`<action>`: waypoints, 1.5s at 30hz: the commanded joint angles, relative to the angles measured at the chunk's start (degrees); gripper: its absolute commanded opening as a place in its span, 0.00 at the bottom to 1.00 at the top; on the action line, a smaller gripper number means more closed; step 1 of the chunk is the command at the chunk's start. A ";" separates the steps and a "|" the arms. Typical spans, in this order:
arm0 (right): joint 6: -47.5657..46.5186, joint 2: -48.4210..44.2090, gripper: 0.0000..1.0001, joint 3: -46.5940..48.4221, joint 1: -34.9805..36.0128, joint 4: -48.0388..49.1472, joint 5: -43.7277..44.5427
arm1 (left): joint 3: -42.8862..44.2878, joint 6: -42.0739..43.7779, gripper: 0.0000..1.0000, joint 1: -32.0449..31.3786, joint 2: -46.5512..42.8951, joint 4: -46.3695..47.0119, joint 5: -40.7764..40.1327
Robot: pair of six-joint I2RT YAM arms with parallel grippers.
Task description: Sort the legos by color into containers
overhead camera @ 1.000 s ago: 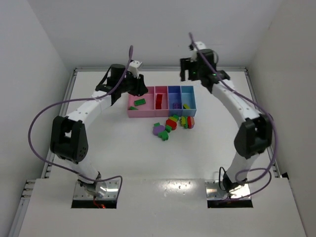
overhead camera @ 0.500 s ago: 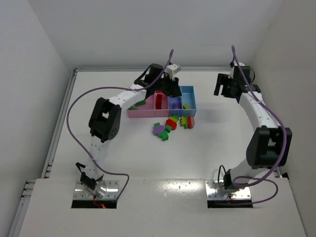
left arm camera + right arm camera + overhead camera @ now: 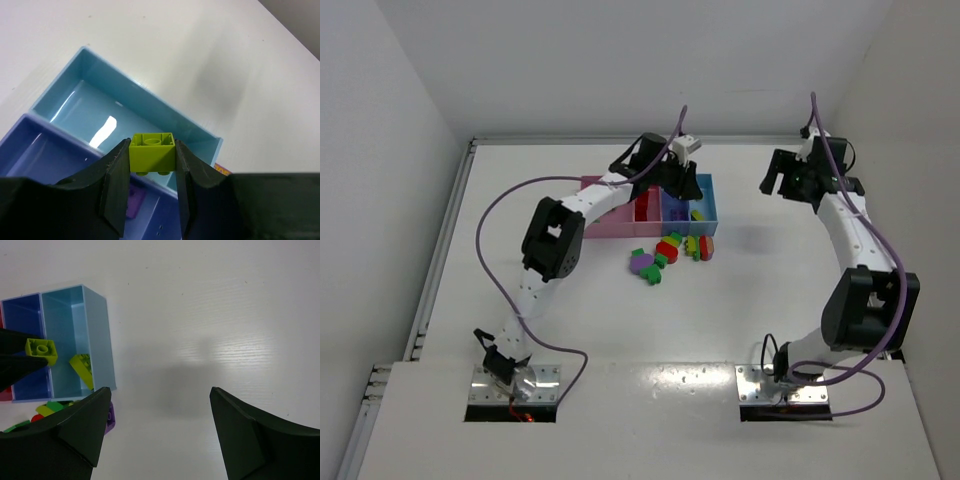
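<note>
My left gripper point(image 3: 152, 167) is shut on a yellow-green lego point(image 3: 152, 151) and holds it over the wall between the light blue container point(image 3: 125, 112) and the blue-violet one point(image 3: 45, 155). A purple lego point(image 3: 132, 205) lies in the blue-violet container. From above, the left gripper point(image 3: 682, 187) hangs over the right end of the container row point(image 3: 706, 203). Another yellow lego point(image 3: 82, 369) lies in the light blue container point(image 3: 95, 340). My right gripper point(image 3: 160, 392) is open over bare table, right of the containers; from above it point(image 3: 778, 182) is well off to the right.
A loose pile of red, green, purple and yellow legos point(image 3: 670, 250) lies on the table just in front of the containers. A red lego point(image 3: 642, 208) sits in the narrow pink container. White walls close in the table on three sides.
The left arm has swung right, from the pink end of the container row to the blue end, with the yellow-green lego. The right arm has swung right, away from the containers.
</note>
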 commanded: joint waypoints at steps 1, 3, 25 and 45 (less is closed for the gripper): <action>0.88 -2.55 0.81 -1.06 -0.75 0.90 -2.66 | 3.65 0.34 0.38 -1.94 1.04 1.43 2.15; 0.88 -2.56 0.81 -1.67 -1.80 0.37 -3.27 | 4.17 0.34 0.57 -2.55 2.09 1.43 2.15; -32.40 -3.00 0.77 -4.14 9.08 -9.29 -26.99 | -10.76 3.50 0.77 1.57 -23.73 -6.82 -12.97; -47.85 16.24 0.36 8.16 38.52 -22.76 -34.92 | -38.97 5.99 1.00 21.43 -52.82 -20.02 -15.76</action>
